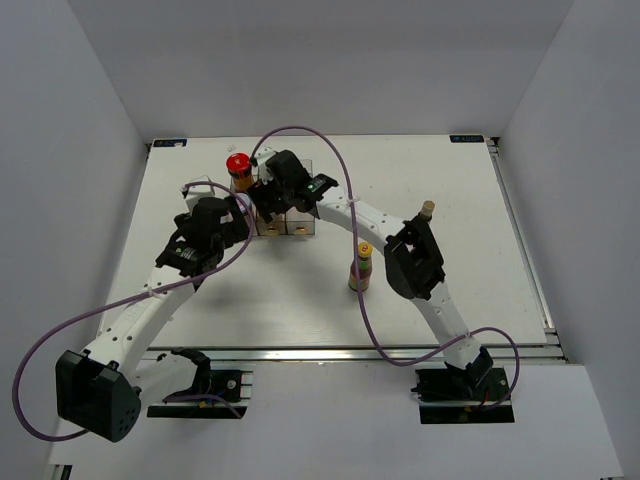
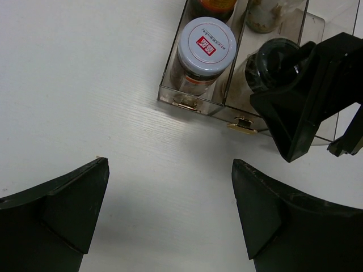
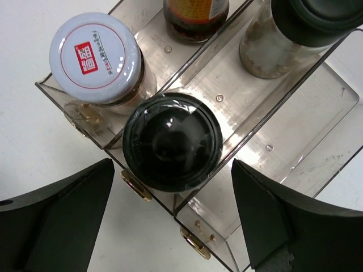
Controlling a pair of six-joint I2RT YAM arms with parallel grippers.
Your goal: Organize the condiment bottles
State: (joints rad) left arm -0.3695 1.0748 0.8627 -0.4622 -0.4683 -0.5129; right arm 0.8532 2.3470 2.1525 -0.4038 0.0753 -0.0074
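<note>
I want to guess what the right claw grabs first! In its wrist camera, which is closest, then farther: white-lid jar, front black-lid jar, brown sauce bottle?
1. Front black-lid jar, rack's middle slot, between the right gripper's open fingers.
2. White-lid jar, left slot, front.
3. Brown sauce bottle, left slot, behind the white-lid jar.

White table with a rack and two loose bottles

The white table (image 1: 200, 290) carries a clear plastic rack (image 3: 295, 141) left of centre, towards the far edge. A yellow-capped bottle (image 1: 361, 268) stands upright on the bare top to the rack's right, nearer the front. Farther right, only the top of a tan-capped bottle (image 1: 427, 210) shows.
</note>
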